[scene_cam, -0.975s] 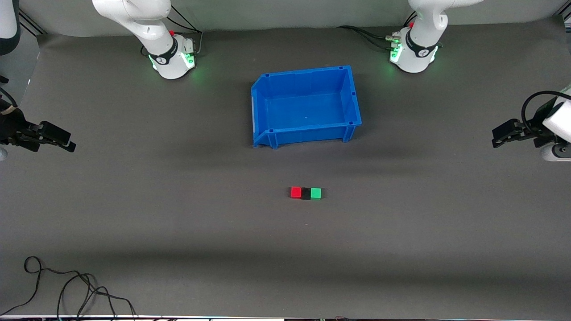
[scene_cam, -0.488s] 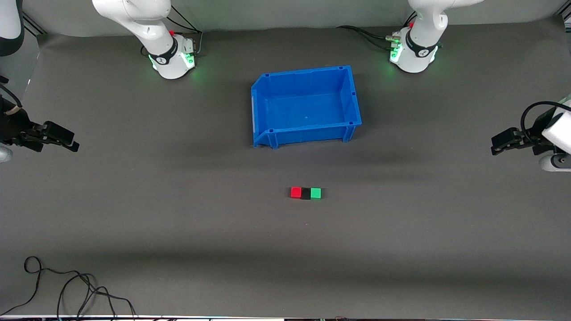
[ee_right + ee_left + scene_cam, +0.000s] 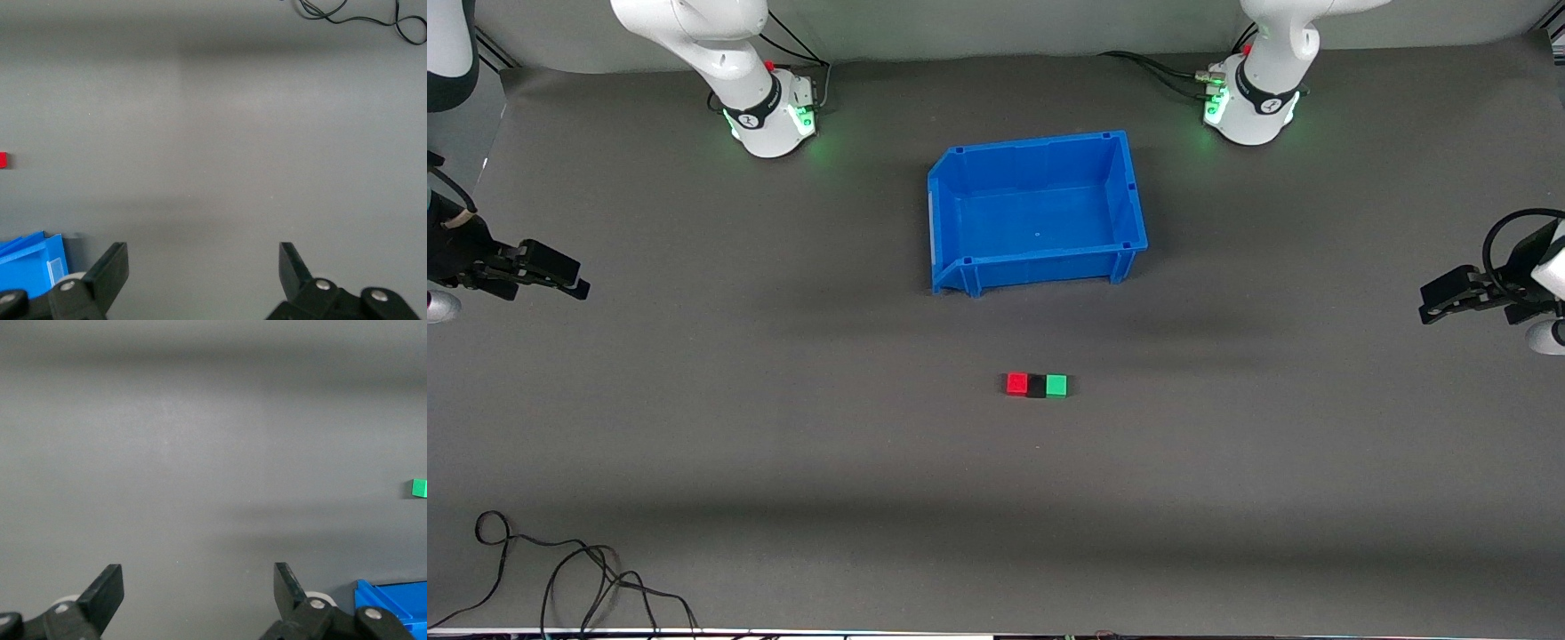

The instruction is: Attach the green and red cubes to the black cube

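Observation:
The red cube [image 3: 1016, 383], the black cube [image 3: 1036, 386] and the green cube [image 3: 1056, 385] sit in one touching row on the mat, the black one in the middle, nearer to the front camera than the blue bin. The red one is toward the right arm's end. My left gripper [image 3: 1433, 304] is open and empty over the mat at the left arm's end. My right gripper [image 3: 574, 283] is open and empty over the mat at the right arm's end. The left wrist view shows the green cube [image 3: 419, 488]. The right wrist view shows the red cube [image 3: 3, 160].
An empty blue bin [image 3: 960, 209] stands mid-table between the cubes and the arm bases; its corners show in the wrist views [image 3: 390, 602] [image 3: 30, 267]. A black cable [image 3: 560, 573] lies at the table's near edge toward the right arm's end.
My left gripper has drifted outward toward the left arm's end and lower in view. My right gripper has shifted slightly inward. The cubes have not moved.

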You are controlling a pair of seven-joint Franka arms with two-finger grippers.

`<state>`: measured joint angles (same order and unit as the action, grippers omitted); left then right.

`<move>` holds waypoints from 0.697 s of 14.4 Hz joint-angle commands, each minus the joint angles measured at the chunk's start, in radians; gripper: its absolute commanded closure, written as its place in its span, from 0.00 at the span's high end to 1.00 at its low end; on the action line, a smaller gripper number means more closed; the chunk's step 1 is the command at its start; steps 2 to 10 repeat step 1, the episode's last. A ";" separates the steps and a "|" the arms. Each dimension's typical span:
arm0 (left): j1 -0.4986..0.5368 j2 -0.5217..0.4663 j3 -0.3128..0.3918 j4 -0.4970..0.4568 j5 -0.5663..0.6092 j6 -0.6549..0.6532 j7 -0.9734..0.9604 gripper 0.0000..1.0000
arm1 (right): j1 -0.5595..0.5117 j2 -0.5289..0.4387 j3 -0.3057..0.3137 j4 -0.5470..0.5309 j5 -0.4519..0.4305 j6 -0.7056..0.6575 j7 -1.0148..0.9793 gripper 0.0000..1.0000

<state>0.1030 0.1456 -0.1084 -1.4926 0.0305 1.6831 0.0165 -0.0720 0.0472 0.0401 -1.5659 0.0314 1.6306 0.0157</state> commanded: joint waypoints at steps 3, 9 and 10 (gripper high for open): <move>0.003 0.029 -0.002 0.040 -0.017 -0.022 0.014 1.00 | 0.000 -0.013 0.003 -0.009 -0.010 -0.006 -0.017 1.00; 0.003 0.029 -0.002 0.040 -0.017 -0.022 0.014 1.00 | 0.000 -0.013 0.003 -0.009 -0.010 -0.006 -0.017 1.00; 0.003 0.029 -0.002 0.040 -0.017 -0.022 0.014 1.00 | 0.000 -0.013 0.003 -0.009 -0.010 -0.006 -0.017 1.00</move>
